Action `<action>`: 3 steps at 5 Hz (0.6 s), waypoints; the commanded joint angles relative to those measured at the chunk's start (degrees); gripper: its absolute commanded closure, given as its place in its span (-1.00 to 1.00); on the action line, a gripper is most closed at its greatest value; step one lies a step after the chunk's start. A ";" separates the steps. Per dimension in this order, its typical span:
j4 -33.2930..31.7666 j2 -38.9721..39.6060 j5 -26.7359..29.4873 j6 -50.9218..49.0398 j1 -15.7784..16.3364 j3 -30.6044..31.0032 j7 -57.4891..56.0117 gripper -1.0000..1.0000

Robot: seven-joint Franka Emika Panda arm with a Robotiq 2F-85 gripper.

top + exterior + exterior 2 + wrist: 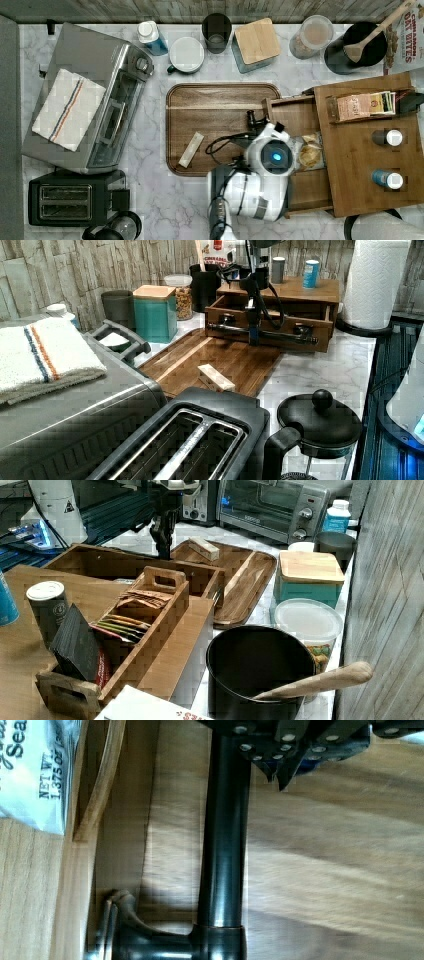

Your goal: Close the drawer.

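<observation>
Wrist view: drawer (pixel 125 845) handle (pixel 222 845) (smooth black cylinder).

**Wood, steel and marble: how the surfaces look**

The drawer (pixel 270 332) is brown wood with visible grain and a low sheen; its handle (pixel 223 845) is a smooth, dark, glossy metal bar. The serving tray (pixel 215 107) is darker wood, polished enough to reflect light. The countertop (pixel 165 200) looks like glossy white veined marble. The toaster oven (pixel 95 65) is brushed metal with a glass door, and a woven cloth towel (pixel 67 107) lies on it. The toaster (pixel 200 435) is matt black. The paper towel roll (pixel 375 280) is dimpled white paper.
</observation>
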 commanded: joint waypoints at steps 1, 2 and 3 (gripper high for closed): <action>13.24 3.18 -5.22 7.04 -8.47 -9.51 -1.35 1.00; 18.29 8.91 0.53 8.34 -10.24 -10.87 -10.62 1.00; 23.36 12.87 -1.29 8.42 -12.20 -10.46 -10.74 1.00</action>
